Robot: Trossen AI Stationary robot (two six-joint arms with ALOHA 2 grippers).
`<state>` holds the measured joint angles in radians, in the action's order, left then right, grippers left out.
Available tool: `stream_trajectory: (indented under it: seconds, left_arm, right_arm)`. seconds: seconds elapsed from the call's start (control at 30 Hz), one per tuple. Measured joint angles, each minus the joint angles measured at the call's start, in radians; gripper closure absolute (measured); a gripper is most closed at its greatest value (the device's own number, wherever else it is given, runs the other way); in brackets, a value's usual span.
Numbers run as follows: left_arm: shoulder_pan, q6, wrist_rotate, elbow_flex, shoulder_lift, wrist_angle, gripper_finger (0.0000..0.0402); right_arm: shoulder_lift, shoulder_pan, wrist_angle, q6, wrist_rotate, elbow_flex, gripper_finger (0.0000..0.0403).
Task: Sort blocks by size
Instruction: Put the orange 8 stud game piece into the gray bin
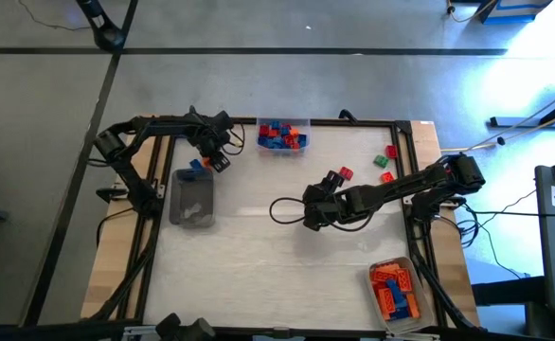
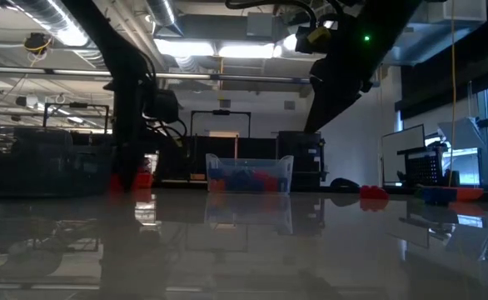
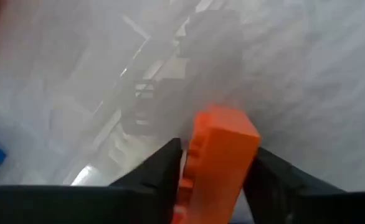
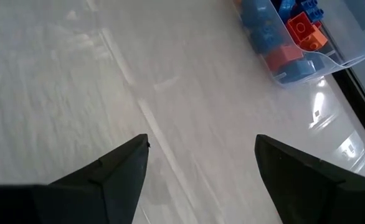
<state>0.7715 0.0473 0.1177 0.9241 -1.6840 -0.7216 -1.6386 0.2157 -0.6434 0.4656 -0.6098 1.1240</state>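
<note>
- Between the left arm's jaws, in the left wrist view, an orange block (image 3: 218,155) is sitting upright; I am reading the left gripper (image 3: 213,171) as closed on it, both dark fingers against its sides.
- From above, I am placing that left gripper (image 1: 213,152) at the counter's far left, near a blue block (image 1: 198,164) and just beyond the dark grey empty tray (image 1: 192,201).
- At the counter's middle, the right gripper (image 1: 313,210) is hovering with jaws standing wide and holding nothing; bare counter (image 4: 108,74) is showing between its fingers.
- Stock elsewhere: a far tray (image 1: 282,135) of blue and red blocks, a near right tray (image 1: 398,289) of mostly orange blocks, and loose red blocks (image 1: 344,174) and one green block (image 1: 391,152) on the right side.
- I am judging the step in hand as carrying the orange block to its size group; which tray that is I cannot tell from here.
- To do it well, I am keeping the grip square on the block's flat sides, lifting clear of the tray wall before travelling, and lowering inside the rim before letting go.
- I am also holding the right arm off, well apart from the left arm's path.
- Risk noted: the block is gripped at its lower part, so it could pivot if I am swinging fast.
</note>
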Motion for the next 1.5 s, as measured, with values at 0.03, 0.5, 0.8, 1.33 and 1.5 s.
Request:
stream_trajectory:
  seconds: [0.03,0.5,0.8,1.33,1.5]
  left_arm:
    - [0.000,0.011,0.000,0.000,0.000,0.000,0.0274]
    - [-0.148,0.059,0.007,0.048,0.164,-0.035,0.0327]
    - [-0.381,0.040,-0.165,0.006,0.493,0.208,0.0325]
    - [-0.728,-0.082,-0.215,-0.188,0.495,0.943,0.0317]
    - [-0.771,-0.100,-0.207,-0.190,0.405,1.092,0.0321]
  right_arm:
    - [0.000,0.000,0.000,0.000,0.000,0.000,0.0110]
    - [0.027,0.034,-0.055,-0.004,0.050,0.000,0.0110]
    - [0.086,0.145,0.221,-0.181,0.034,-0.072,0.0110]
    - [0.001,-0.062,1.408,-0.367,0.352,-0.355,0.0110]
    - [-0.050,-0.059,1.413,-0.373,0.346,-0.300,0.0110]
